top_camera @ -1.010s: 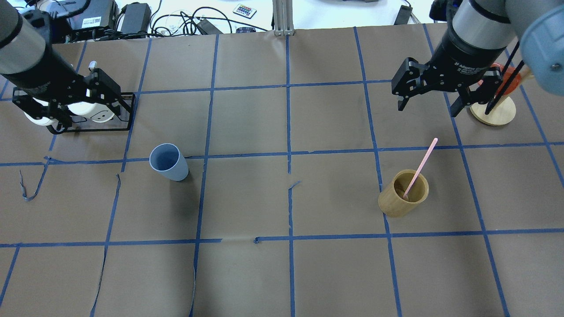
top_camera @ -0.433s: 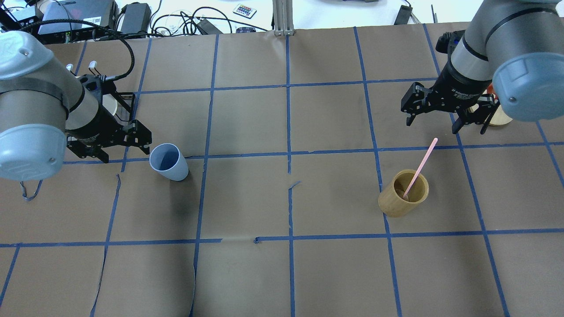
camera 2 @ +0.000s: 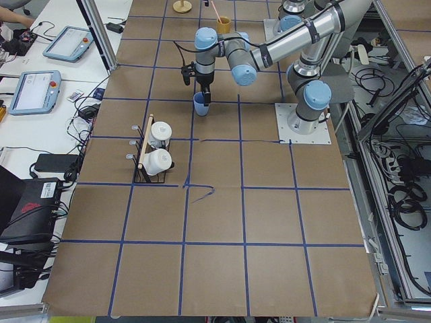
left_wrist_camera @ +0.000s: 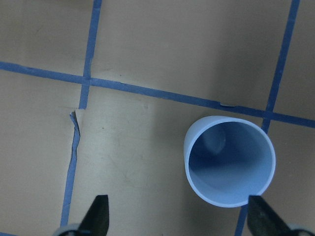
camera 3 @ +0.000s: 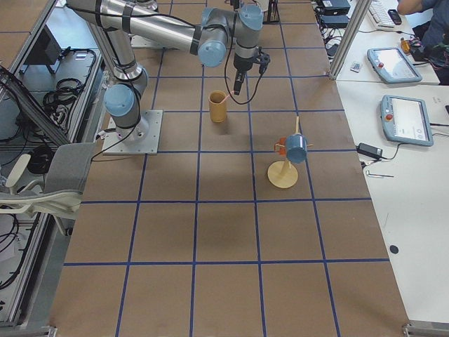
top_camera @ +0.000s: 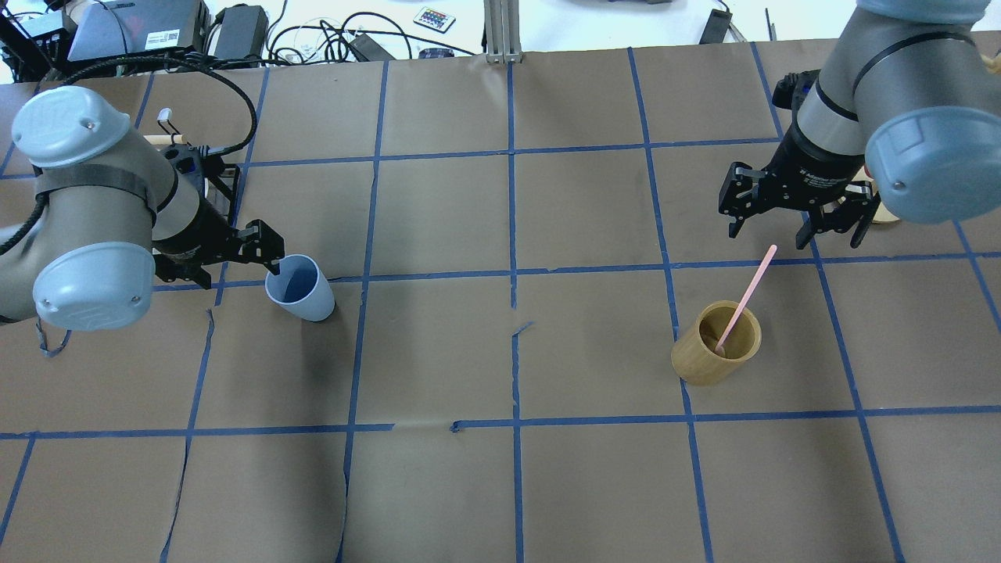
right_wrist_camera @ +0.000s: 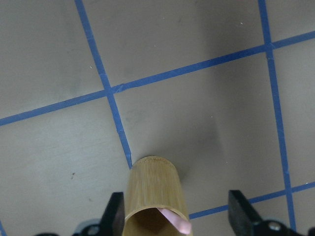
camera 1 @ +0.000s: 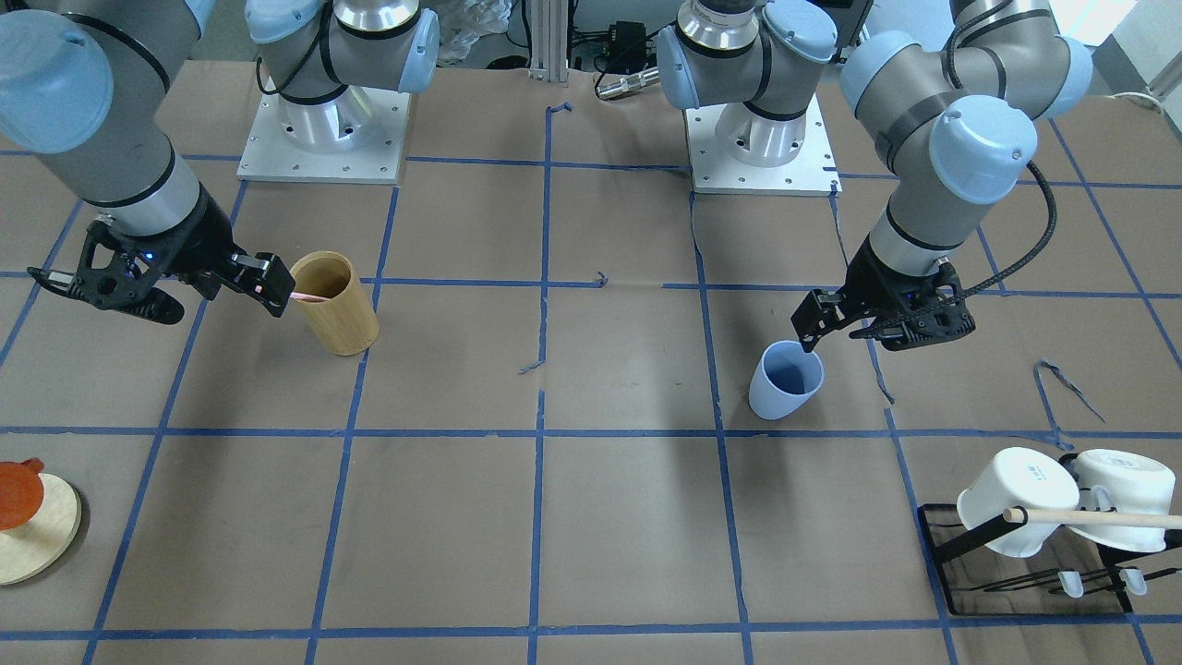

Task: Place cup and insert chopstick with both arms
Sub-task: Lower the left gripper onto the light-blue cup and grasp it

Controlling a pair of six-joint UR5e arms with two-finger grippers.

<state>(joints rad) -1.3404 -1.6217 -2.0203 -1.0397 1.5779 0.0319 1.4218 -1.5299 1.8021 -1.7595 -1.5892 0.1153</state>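
Two grippers: both hung open, empty.
Blue cup (top_camera: 301,288): stood well left of the bamboo holder (top_camera: 713,344), below left gripper (left_wrist_camera: 179,221), nearer one finger.
Pink chopstick (top_camera: 747,293): leaned in that holder, top under right gripper (right_wrist_camera: 178,214).

We see bright, even light from overhead in all 6 views, and the brown table (top_camera: 438,352) looks matte and evenly lit. Soft, wide shadows lie beside the blue cup (top_camera: 301,291) and the bamboo holder (right_wrist_camera: 155,189). The white desk (top_camera: 563,27) beyond the table is washed out. The 2 wrist views are slightly soft, and the dark fingertips (left_wrist_camera: 101,216) at their lower edge are blurred
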